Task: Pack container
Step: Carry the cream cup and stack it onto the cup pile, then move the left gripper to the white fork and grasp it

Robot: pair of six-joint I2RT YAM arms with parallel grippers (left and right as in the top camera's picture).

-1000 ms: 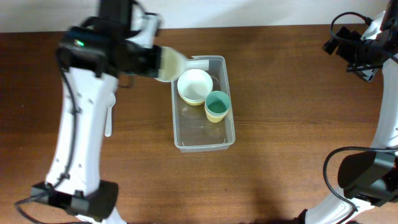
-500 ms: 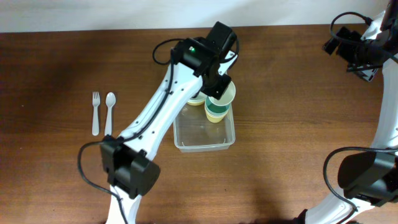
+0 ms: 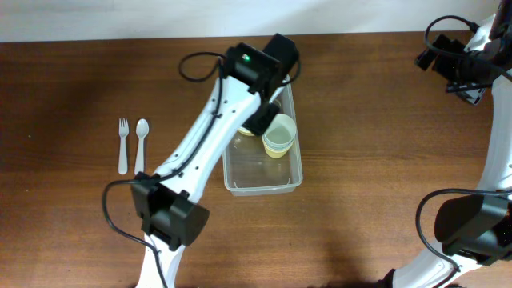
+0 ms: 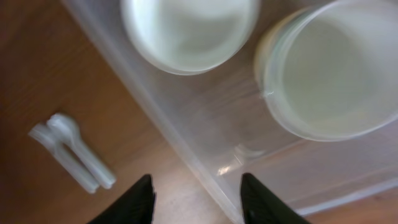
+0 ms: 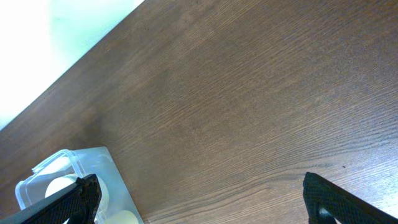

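Evidently the left gripper (image 4: 196, 180) is between jobs. Its fingers are spread with nothing between them, and it hangs well above the far half of the container (image 3: 264, 187). The container sits at the middle of the table (image 3: 384, 160), long side running away from the robot. Inside it are a white bowl (image 4: 189, 31) and, just beside that, a pale cup (image 3: 279, 134) that seems to be nested in another, though the wrist view is too blurred to say for sure.

A fork (image 3: 122, 144) and a spoon (image 3: 142, 142) lie side by side on the wood, well to the left of the container, so fetching them looks like the step in hand. To do it well, the gripper should stay clear above the cup's rim as it swings left. Both utensils are thin and lie flat, so they call for a low, square pinch across one handle, far enough from the other that it isn't dragged along.

The left arm reaches forward and to the right from its base at the near edge, with its wrist bent down over the container's far half. The right gripper (image 5: 200, 180) is parked high at the far right corner, fingers wide apart and empty, well apart from everything.
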